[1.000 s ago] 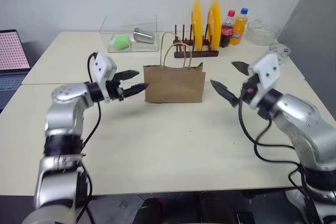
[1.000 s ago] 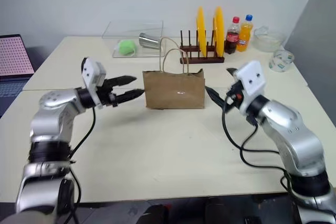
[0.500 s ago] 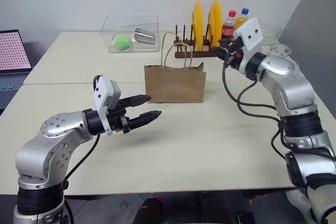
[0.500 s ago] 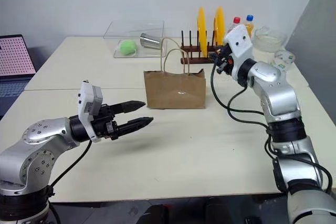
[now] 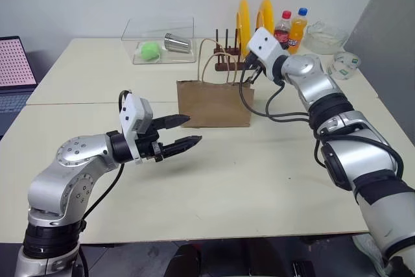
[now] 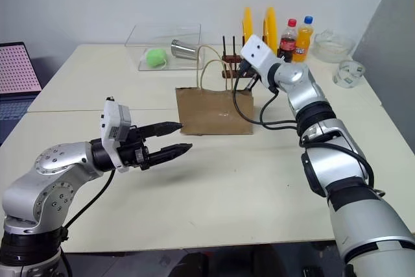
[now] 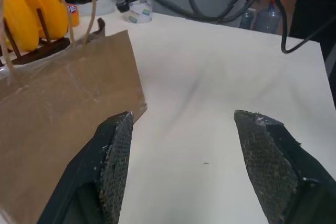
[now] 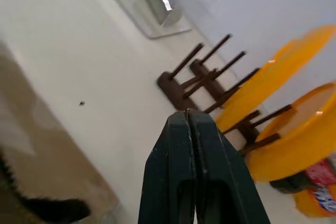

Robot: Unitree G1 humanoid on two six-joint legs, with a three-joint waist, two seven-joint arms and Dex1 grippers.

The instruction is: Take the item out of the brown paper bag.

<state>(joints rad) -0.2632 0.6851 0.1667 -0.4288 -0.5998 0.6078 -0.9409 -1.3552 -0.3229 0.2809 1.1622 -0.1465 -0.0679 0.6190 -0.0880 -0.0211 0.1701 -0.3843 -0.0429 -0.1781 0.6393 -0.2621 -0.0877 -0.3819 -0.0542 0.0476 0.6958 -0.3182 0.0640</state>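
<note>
Left end effector [image 5: 182, 132] level, fingers apart; right end effector [image 8: 188, 121] closed (arm outstretched).

No legible text anywhere. Cola bottle [image 5: 282, 28] has a red label with a white script mark, too small to read. Orange soda bottle [image 5: 296, 30] has a label with no readable letters. Tape roll [image 5: 344, 64] at the table's right edge has green print, unreadable. Laptop screen [image 5: 14, 63] shows a pink dotted pattern, no characters. Paper bag [image 5: 214, 102] is plain brown, unprinted.
</note>
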